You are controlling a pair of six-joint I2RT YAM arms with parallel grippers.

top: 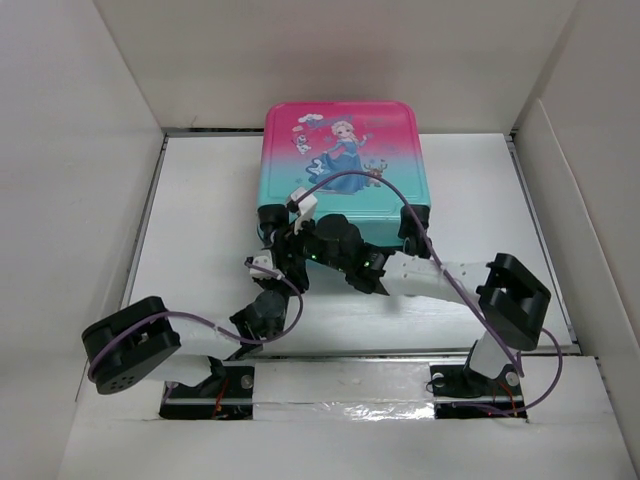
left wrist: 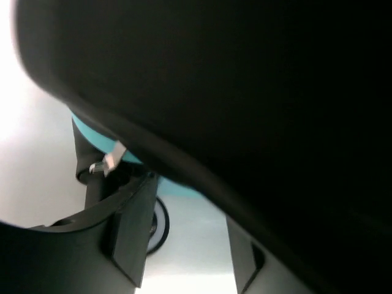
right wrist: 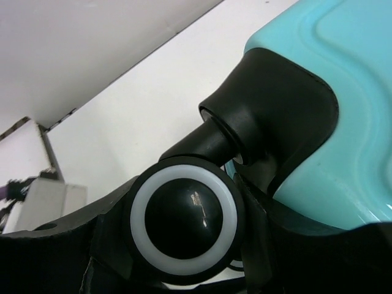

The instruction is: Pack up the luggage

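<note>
- Small hard-shell luggage point(top: 345, 110), lying flat and closed at the far middle of the white table point(top: 200, 200), far edge close to the back wall point(top: 330, 50), wheeled end toward the arm bases.
- Lid facing up: hot pink across the far part, fading into teal toward the near edge; rounded corners, a raised rim running round the panel.
- Cartoon princess print point(top: 345, 145) in a blue gown at the centre of the lid, small cartoon figures either side, curly lettering above, too small to read.
- Black wheel housings at both near corners; near-right wheel point(top: 413, 225) free, apart from both grippers.
- Filling the right wrist view, the near-left wheel point(right wrist: 184, 211): glossy black hub inside a white ring, on a black swivel stem under a moulded black corner cap, set into glossy teal shell with shallow ridges.
- Right gripper point(right wrist: 184, 251) reaching across to that corner, one finger tight against each side of the near-left wheel, closed on it.
- Left gripper point(left wrist: 187, 260) low at the luggage's near edge, tucked under the right arm's forward links; jaws apart, bare table showing between them, nothing held.
- Left wrist view mostly blocked by a large blurred dark shape point(left wrist: 245, 92); below it a strip of teal shell, a small silver zip pull point(left wrist: 107, 162) hanging at the shell's edge, and a black-and-white wheel edge point(left wrist: 160, 223) behind one finger, which wheel impossible to tell.
</note>
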